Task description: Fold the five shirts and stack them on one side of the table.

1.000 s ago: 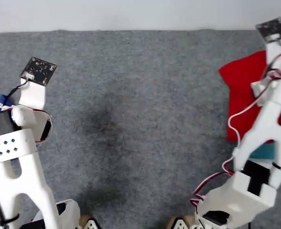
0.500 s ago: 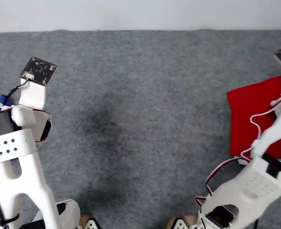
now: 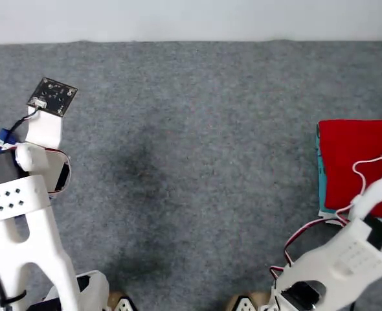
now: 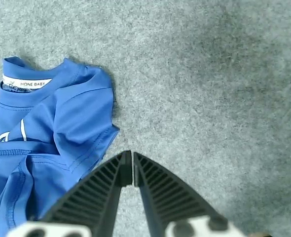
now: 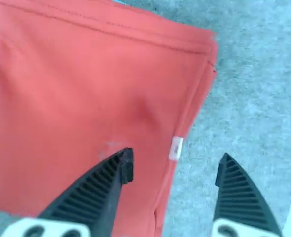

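Note:
A folded red shirt (image 3: 359,162) lies flat at the table's right edge on top of a teal one (image 3: 320,170) whose edge peeks out beneath. In the right wrist view my right gripper (image 5: 177,170) hangs open just above the red shirt (image 5: 81,98), nothing between its fingers. The right arm (image 3: 346,253) stands at the lower right. A crumpled blue shirt (image 4: 42,133) lies on the grey felt in the left wrist view, beside my left gripper (image 4: 133,170), which is shut and empty. The left arm (image 3: 29,194) stands at the left edge.
Grey felt (image 3: 191,142) covers the table, with open room across its middle. A white wall (image 3: 191,19) runs along the far edge. The right arm's red and white cable (image 3: 366,168) loops over the red shirt.
The right arm drew back toward the lower right. The red shirt, bunched and lifted a second ago, now lies flat and squared on the teal one. The left arm kept still.

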Controlling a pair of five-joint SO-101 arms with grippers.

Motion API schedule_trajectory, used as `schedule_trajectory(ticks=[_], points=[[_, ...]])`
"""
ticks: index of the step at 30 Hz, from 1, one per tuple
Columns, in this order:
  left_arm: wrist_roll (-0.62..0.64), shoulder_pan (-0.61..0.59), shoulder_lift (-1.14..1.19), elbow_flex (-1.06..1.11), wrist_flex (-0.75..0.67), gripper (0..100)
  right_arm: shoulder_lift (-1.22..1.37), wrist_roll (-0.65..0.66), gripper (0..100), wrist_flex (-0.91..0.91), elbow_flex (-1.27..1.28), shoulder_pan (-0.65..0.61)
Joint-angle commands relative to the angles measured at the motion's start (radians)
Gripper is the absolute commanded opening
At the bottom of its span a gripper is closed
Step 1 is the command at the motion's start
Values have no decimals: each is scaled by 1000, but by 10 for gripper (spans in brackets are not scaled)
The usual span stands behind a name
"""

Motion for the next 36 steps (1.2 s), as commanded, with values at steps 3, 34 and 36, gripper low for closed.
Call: schedule_trajectory(ticks=[3, 34, 36], points=[[-8, 2, -34, -36, 6, 15, -70, 3, 195, 56, -8, 7], [-2, -3, -265, 70, -3, 17, -334, -322, 10, 268, 176, -166], [-2, -3, -265, 113, -11, 17, -404, -334, 10, 268, 284, -168]])
